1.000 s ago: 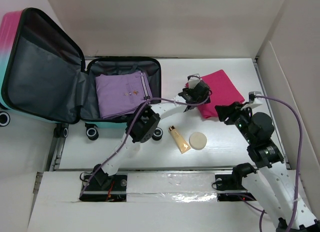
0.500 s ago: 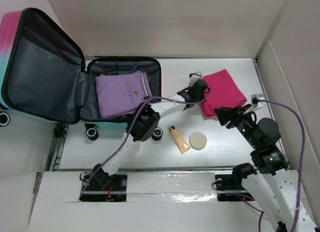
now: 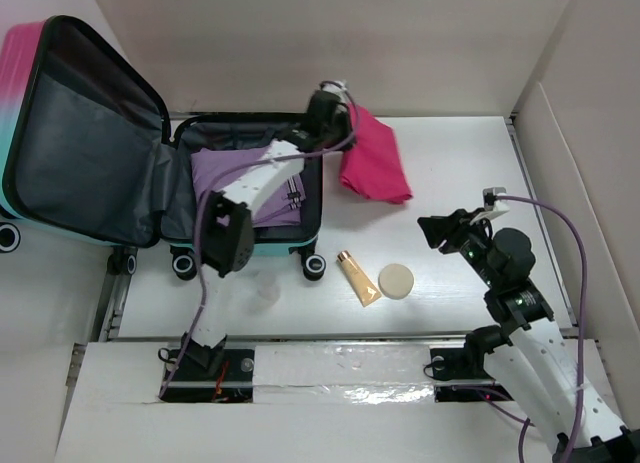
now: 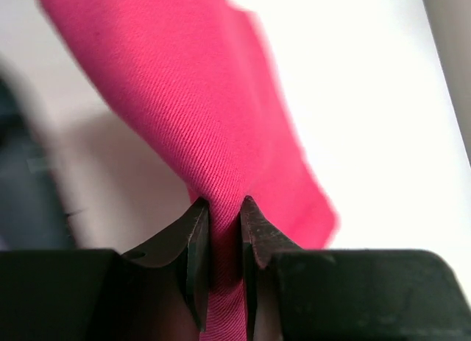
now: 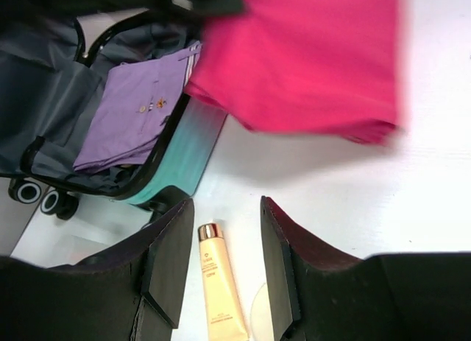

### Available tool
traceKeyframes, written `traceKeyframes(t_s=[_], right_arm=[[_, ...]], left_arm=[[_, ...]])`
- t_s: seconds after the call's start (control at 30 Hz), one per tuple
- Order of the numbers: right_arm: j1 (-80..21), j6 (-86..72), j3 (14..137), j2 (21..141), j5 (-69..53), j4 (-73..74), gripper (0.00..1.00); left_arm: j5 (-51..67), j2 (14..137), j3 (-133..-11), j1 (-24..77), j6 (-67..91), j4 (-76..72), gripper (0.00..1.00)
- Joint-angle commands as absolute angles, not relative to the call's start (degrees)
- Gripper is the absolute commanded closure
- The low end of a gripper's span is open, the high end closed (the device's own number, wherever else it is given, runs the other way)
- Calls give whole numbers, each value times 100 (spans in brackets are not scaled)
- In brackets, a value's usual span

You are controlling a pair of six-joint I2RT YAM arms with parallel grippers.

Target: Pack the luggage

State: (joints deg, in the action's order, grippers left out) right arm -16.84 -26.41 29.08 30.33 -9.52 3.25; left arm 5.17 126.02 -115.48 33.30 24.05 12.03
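The luggage (image 3: 90, 163) lies open at the left, with its lid raised and its dark grey lining showing. A folded purple garment (image 3: 225, 193) rests in its base. My left gripper (image 3: 335, 95) is raised beside the luggage's back right corner, shut on a pink cloth (image 3: 375, 163) that hangs down from it. In the left wrist view the cloth (image 4: 199, 98) is pinched between the gripper (image 4: 224, 208) fingers. My right gripper (image 3: 432, 230) stands open and holds nothing. In its own view the gripper (image 5: 224, 202) looks down at the teal shell (image 5: 193, 146) and the pink cloth (image 5: 309, 54).
A cream tube (image 3: 358, 277) with a gold cap and a round beige disc (image 3: 396, 280) lie side by side on the white table, right of the luggage wheels. The tube (image 5: 218, 282) shows between my right fingers. White walls enclose the back and right.
The left gripper shut on the pink cloth, lifted it off the table and carried it back-left toward the luggage. The right gripper drew slightly left and forward, still open.
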Motion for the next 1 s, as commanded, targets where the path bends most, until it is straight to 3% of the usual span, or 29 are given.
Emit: traceKeyframes(t_s=[0.0, 0.2, 0.23, 0.4, 0.7, 0.73, 0.83, 0.9, 0.97], right_arm=[[-1661, -2549, 2708, 2997, -748, -394, 53], [-1661, -2522, 2496, 3006, -668, -431, 52], [-1661, -2514, 2435, 2988, -642, -474, 52], [-1661, -2470, 2452, 3006, -729, -484, 52], [-1661, -2417, 2452, 2953, -844, -378, 51], [-1661, -2417, 2452, 2944, -861, -378, 51], [-1661, -2408, 2452, 3023, -922, -404, 52], [-1661, -2382, 2452, 3164, -1036, -448, 63], [-1661, -2329, 2470, 3304, -1274, -562, 84]], left_arm=[[439, 10938, -10989, 2622, 1740, 1196, 100], [871, 9311, -8703, 1390, 2021, 650, 100], [687, 8881, -8040, 797, 2074, 650, 100], [765, 8543, -6955, 72, 2197, 475, 100], [-278, 8771, -6636, -413, 2145, 729, 100], [-412, 8806, -6653, -413, 2145, 790, 92], [-703, 8930, -6767, -413, 2136, 1054, 40], [-703, 8790, -6794, -413, 2206, 1116, 32], [-642, 8571, -6785, -273, 2232, 1046, 30]])
